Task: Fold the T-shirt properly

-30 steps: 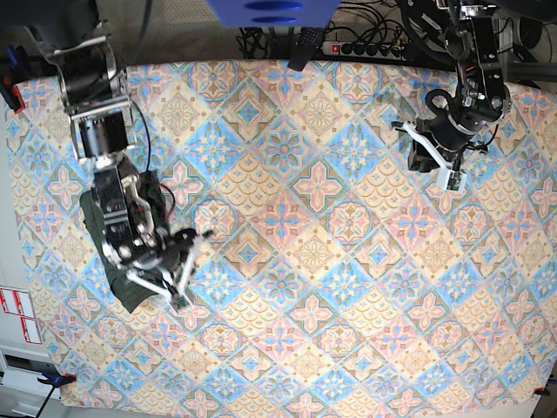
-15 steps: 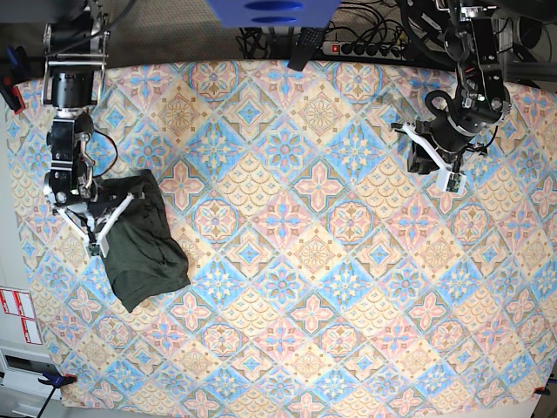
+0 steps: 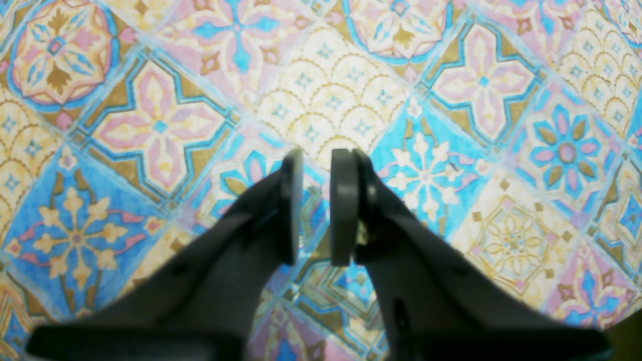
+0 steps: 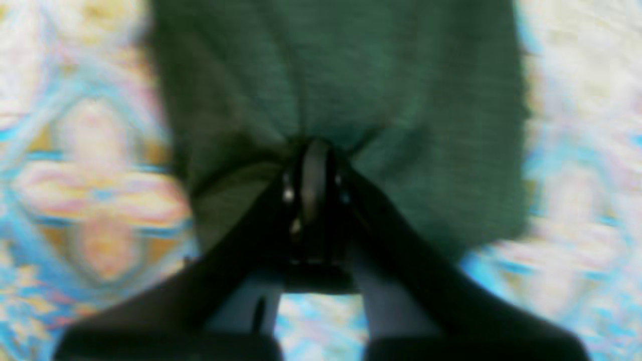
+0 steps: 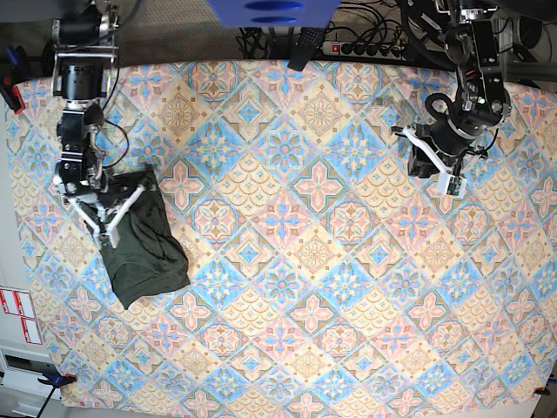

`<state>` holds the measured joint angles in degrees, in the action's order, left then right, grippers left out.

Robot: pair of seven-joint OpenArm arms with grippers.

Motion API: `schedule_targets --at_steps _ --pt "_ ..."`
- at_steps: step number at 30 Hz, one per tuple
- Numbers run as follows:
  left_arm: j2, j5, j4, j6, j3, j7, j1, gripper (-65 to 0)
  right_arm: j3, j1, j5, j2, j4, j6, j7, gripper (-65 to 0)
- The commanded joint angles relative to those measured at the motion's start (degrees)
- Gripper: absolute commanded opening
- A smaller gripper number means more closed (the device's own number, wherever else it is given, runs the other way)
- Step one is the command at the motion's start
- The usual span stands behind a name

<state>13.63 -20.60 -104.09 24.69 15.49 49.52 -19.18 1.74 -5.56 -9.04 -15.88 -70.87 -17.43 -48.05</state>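
The T-shirt [image 5: 146,252] lies as a compact dark olive bundle at the table's left side. In the right wrist view the T-shirt [image 4: 411,100] fills the upper middle, and its fabric puckers around the fingertips. My right gripper [image 4: 311,150] is shut, with its tips pressed into the cloth; I cannot see any fabric caught between the jaws. From the base view, the right gripper [image 5: 113,211] sits on the bundle's upper left corner. My left gripper [image 5: 426,161] hovers over bare table at the far right. Its jaws [image 3: 317,153] stand slightly open with nothing between them.
A patterned tablecloth [image 5: 305,261] covers the whole table. A power strip [image 5: 365,48] and cables lie beyond the far edge. A red clamp [image 5: 10,91] grips the left edge, and a blue object [image 5: 270,10] hangs over the far edge.
My right arm swung from the shirt's lower right edge to its upper left corner, then nudged slightly rightward. The left arm has stayed still.
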Motion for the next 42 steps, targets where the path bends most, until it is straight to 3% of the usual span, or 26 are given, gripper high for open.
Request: schedule_targets --at_steps 1,6,22,33,42 --pt "0.5 -0.5 -1.0 0.1 0.2 -0.9 0.2 -56.5 0.2 -1.1 -0.4 -0.5 -0.7 -0.3 0.5 -65.0" --pt "0.5 -0.5 -1.0 0.1 0.2 -0.9 0.2 -56.5 0.2 -1.3 -0.4 1.9 -0.7 -0.3 0.4 -65.0" --pt "0.4 -0.5 -1.1 0.1 0.2 -0.9 0.1 -56.5 0.2 -1.5 -0.4 2.3 -0.7 -0.3 0.4 -65.0" --pt "0.4 -0.5 -1.2 0.1 0.2 -0.9 -0.4 -56.5 0.2 -1.5 -0.4 7.2 -0.7 -0.3 0.2 -65.0" --pt "0.4 -0.5 -2.0 0.1 0.3 -0.9 -1.1 -56.5 0.6 -1.5 -0.4 7.1 -3.5 -0.3 0.2 -65.0"
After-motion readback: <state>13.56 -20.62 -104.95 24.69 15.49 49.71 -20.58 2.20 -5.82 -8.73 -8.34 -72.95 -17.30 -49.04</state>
